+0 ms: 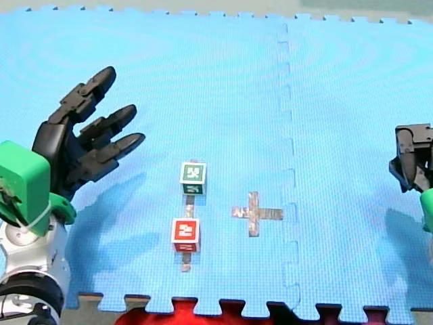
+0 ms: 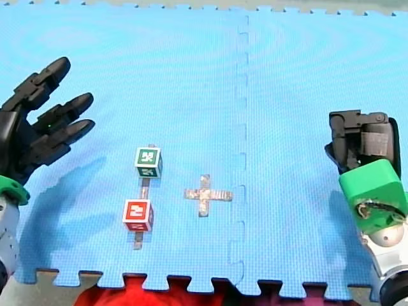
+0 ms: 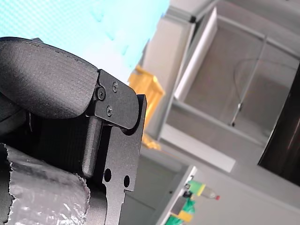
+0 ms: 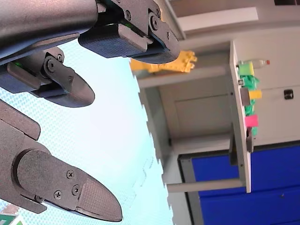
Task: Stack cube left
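Note:
A green cube with a white pattern on top sits on the blue foam mat, left of centre. A red cube sits just in front of it, closer to me, with a small gap between them. Both lie along a strip of silver tape. My left hand hovers open at the left, above the mat and to the left of the green cube, holding nothing. My right hand is at the far right edge with its fingers curled, holding nothing and well away from both cubes.
A silver tape cross is stuck to the mat right of the cubes. A jigsaw seam runs front to back through the mat. The mat's toothed front edge borders a red surface.

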Tool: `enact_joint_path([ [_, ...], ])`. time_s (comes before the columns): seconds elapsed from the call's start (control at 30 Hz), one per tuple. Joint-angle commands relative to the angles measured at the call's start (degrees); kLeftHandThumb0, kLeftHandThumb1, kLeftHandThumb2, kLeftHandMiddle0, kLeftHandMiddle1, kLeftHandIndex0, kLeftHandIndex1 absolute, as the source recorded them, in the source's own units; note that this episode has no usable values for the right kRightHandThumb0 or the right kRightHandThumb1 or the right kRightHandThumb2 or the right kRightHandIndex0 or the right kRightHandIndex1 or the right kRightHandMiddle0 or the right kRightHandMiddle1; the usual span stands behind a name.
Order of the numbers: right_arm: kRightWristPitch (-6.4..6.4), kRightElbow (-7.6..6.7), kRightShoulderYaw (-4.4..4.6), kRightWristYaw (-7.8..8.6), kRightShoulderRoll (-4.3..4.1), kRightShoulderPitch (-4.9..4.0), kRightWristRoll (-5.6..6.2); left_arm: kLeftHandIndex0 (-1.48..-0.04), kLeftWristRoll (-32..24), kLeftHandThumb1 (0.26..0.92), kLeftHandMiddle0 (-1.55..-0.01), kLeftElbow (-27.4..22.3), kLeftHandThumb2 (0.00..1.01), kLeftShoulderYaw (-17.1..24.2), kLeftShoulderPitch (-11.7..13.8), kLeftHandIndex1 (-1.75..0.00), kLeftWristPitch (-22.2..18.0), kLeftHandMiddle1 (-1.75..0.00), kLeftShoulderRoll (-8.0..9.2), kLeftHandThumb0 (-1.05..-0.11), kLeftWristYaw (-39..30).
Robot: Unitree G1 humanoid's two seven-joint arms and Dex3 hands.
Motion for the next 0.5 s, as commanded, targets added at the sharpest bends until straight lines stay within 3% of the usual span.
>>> enact_joint_path([
  [0.0, -0.15, -0.03, -0.15, 0.06, -0.15, 0.07, 0.26, -0.44, -0.39, 0.685, -0.67, -0.10, 0.00, 0.17, 0.09, 0.00, 0.06, -0.01, 0.05, -0.317, -0.09],
  [0.47, 0.08, -0.14, -0.16, -0.15, -0.16, 0.03, 0.19, -0.44, -0.14, 0.685, -0.68, -0.11, 0.00, 0.05, 0.07, 0.00, 0.28, 0.00, 0.12, -0.319, 0.40],
])
